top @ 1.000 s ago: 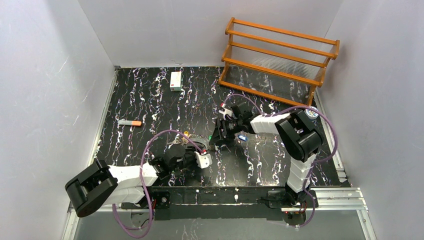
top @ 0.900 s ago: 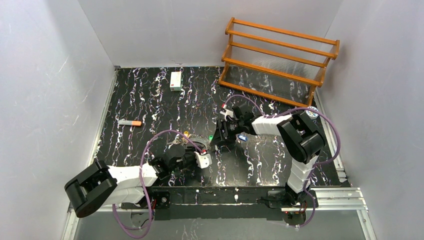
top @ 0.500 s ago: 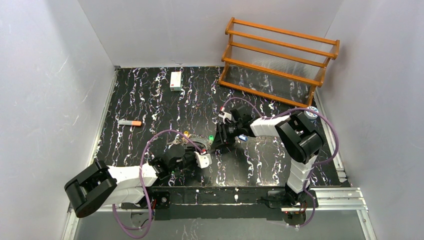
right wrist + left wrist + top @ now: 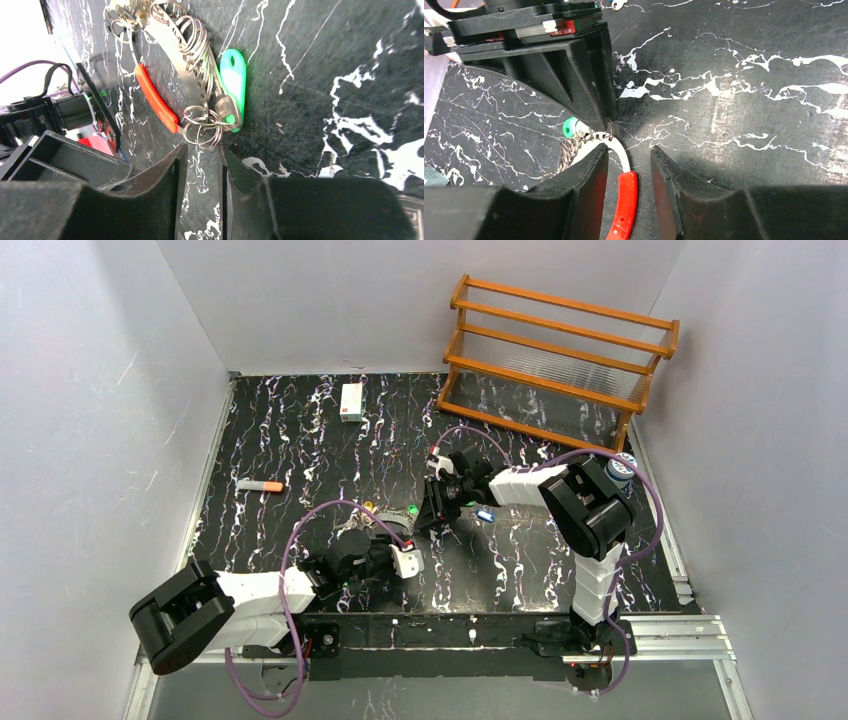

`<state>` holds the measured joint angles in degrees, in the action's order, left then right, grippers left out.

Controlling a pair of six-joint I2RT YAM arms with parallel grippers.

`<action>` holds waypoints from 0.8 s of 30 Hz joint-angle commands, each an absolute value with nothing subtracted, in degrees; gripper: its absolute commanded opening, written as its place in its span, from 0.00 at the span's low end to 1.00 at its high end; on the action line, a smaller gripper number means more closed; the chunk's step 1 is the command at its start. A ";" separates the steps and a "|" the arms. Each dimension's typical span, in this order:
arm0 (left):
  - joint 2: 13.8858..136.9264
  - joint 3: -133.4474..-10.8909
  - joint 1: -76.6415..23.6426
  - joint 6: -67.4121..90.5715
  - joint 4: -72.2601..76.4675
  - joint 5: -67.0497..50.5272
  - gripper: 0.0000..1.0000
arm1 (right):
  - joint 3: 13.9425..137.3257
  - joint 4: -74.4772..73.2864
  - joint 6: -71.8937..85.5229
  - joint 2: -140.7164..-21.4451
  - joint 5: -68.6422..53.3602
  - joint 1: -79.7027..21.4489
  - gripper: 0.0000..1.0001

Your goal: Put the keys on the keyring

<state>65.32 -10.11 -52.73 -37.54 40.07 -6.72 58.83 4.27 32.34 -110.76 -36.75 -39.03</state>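
The keyring (image 4: pixel 192 75) lies flat on the black marbled table, a metal loop with a red segment (image 4: pixel 624 200) and several small rings. My left gripper (image 4: pixel 629 150) is open and straddles the red segment, with a gap on each side. The green-tagged key (image 4: pixel 234 85) lies against the ring's small loops. My right gripper (image 4: pixel 202 150) stands just short of those loops, its jaws narrowed but open with bare table between them. In the top view the green key (image 4: pixel 411 509) sits between the keyring (image 4: pixel 370 512) and the right gripper (image 4: pixel 427 518). The blue key (image 4: pixel 485 515) lies beside the right forearm.
A small white box (image 4: pixel 351 401) stands at the back of the table. An orange-tipped marker (image 4: pixel 260 485) lies at the left. A wooden rack (image 4: pixel 560 350) fills the back right corner. Grey walls close in three sides.
The right gripper has slid left toward the keyring while its jaws narrowed. The green key has shifted a little left with it. The left arm has stayed put.
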 commanded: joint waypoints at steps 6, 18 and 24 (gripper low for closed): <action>68.29 -10.98 -53.18 -38.76 40.34 -7.29 0.35 | 62.90 2.02 29.36 -111.88 -34.55 -39.11 0.38; 75.68 -14.03 -53.45 -37.09 44.29 -1.87 0.30 | 65.48 2.77 29.71 -112.63 -34.72 -39.03 0.34; 78.27 -14.15 -53.51 -37.21 46.85 -1.76 0.30 | 66.64 3.83 30.44 -113.93 -36.04 -39.05 0.34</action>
<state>77.25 -12.86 -53.10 -37.39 43.88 -2.44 64.12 2.83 30.06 -112.79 -34.81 -39.03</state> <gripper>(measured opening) 0.304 0.337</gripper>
